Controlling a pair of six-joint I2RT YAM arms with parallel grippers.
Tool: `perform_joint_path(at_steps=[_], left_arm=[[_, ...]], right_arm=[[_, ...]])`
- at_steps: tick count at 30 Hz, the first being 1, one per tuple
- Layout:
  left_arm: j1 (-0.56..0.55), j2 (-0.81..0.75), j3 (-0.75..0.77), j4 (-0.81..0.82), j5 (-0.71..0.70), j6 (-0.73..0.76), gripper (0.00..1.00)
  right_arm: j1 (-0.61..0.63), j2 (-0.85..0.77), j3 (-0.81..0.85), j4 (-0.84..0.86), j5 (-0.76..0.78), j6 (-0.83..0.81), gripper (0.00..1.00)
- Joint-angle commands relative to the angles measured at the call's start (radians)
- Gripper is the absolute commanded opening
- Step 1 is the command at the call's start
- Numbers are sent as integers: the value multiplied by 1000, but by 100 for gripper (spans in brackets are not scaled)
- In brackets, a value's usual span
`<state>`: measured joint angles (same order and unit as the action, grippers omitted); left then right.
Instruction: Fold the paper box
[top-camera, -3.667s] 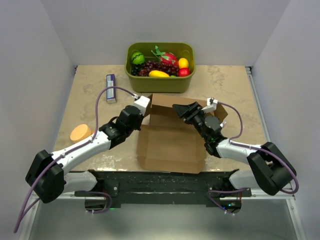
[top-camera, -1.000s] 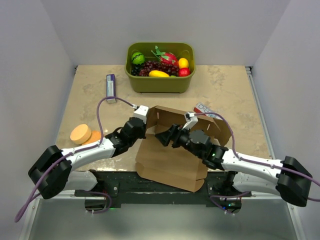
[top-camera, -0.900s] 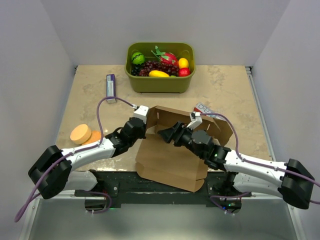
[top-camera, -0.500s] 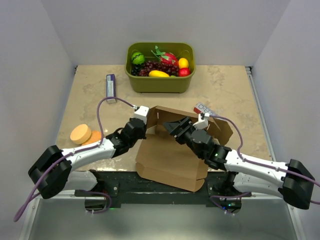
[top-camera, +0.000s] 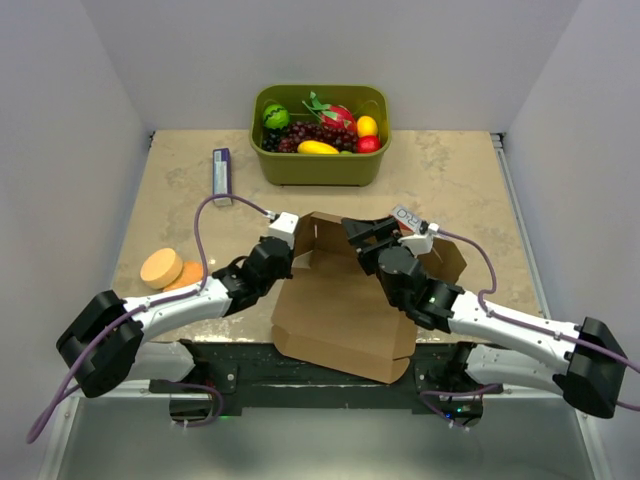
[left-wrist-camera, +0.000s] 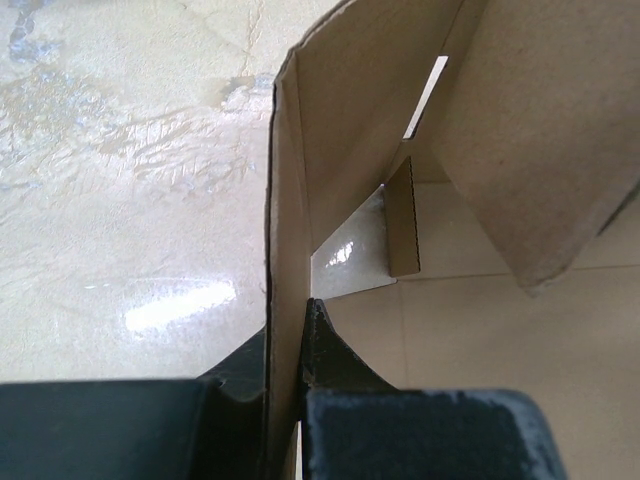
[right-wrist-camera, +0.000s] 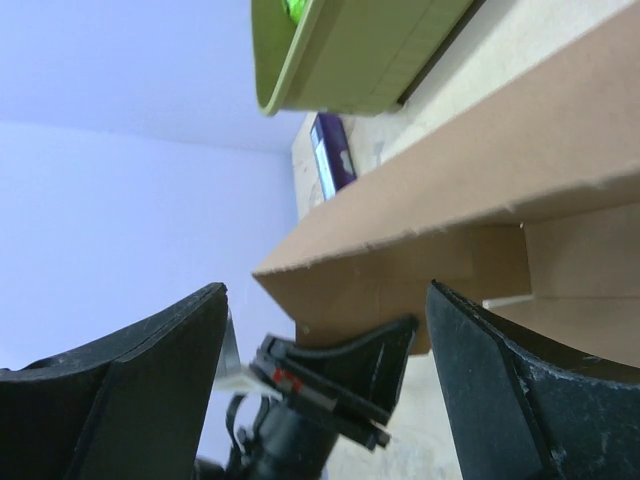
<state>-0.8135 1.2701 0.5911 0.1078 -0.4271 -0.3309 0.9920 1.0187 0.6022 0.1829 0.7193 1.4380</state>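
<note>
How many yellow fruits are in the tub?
2. The long yellow fruit lies by the tub's front wall, near the middle; the round yellow fruit sits near its right end. Others may be hidden under the pile.

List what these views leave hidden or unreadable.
- Top view: white card partly under the right arm, print partly hidden.
- Right wrist view: olive-green tub cut by the top edge, contents mostly unseen.
- Left wrist view: paper box walls hide the right end effector.
</note>
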Motion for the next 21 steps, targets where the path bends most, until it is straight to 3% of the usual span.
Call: perform_joint_path(at_steps=[1, 11, 18, 21], left_arm=[[-12, -6, -13, -2, -22, -20, 0], [-23, -9, -11, -5, -35, -25, 0], [-30, -9, -1, 1, -18, -45, 0], [-39, -9, 9, 4, -7, -60, 0]], right_arm=[[-15, 38, 94, -89, 120, 61, 84], [-50, 96, 56, -66, 161, 113, 79], [-50, 116, 27, -71, 117, 111, 59], [-50, 124, 2, -97, 103, 142, 46]])
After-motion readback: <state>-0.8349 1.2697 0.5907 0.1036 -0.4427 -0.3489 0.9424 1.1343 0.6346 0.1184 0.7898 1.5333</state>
